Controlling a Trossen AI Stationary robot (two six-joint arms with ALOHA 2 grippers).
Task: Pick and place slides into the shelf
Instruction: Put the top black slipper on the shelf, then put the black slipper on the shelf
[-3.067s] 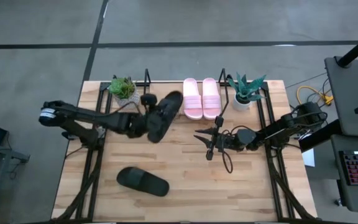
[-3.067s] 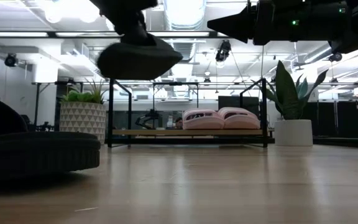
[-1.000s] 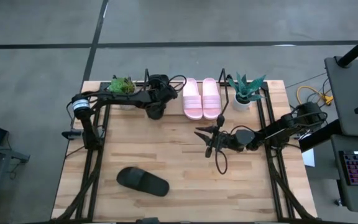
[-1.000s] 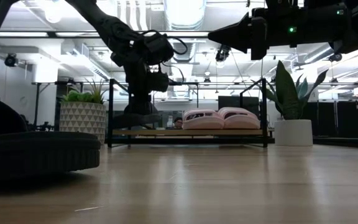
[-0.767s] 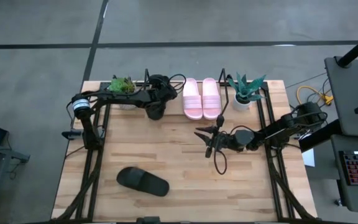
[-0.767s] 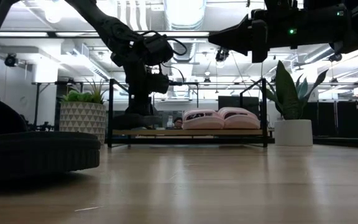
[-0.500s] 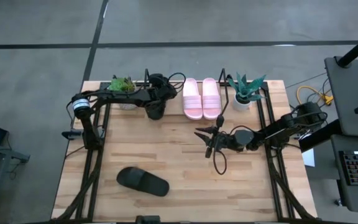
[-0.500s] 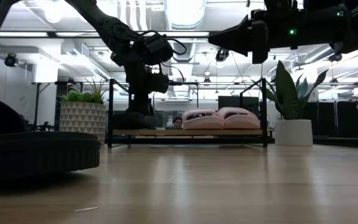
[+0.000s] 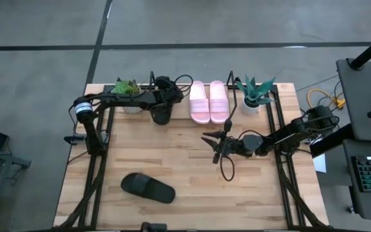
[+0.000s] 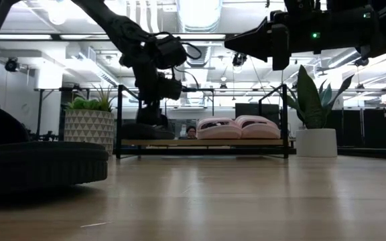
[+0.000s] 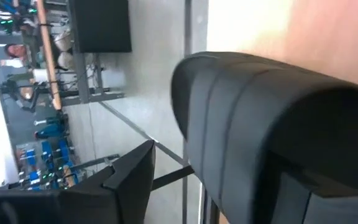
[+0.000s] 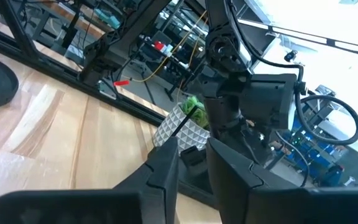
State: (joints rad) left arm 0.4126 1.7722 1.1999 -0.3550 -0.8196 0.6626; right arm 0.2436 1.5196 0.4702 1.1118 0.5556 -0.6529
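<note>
The shelf (image 9: pixel 234 106) stands along the table's far edge. Two pink slides (image 9: pixel 209 102) lie side by side on it. Left of them a black slide (image 9: pixel 161 116) rests on the shelf's wooden board. My left gripper (image 9: pixel 162 107) is open right over that slide's strap (image 11: pixel 272 143). A second black slide (image 9: pixel 147 187) lies sole-down on the table, near left. My right gripper (image 9: pixel 215 148) hovers over mid-table, its fingers (image 12: pixel 163 168) a little apart with nothing between them. My left gripper comes at the black slide's strap from above. Its one visible finger (image 11: pixel 126 180) stands clear of the strap. The strap hides the other finger, so I cannot tell whether it touches. The slide lies on the shelf.
A small potted plant (image 9: pixel 127 90) stands at the shelf's left end and another (image 9: pixel 255 93) at its right end. Bare wood lies between the shelf and the near black slide.
My left gripper has lowered the black slide the last bit onto the shelf's wooden board, then opened at the slide's strap. The slide now lies flat on the shelf, left of the pink pair.
</note>
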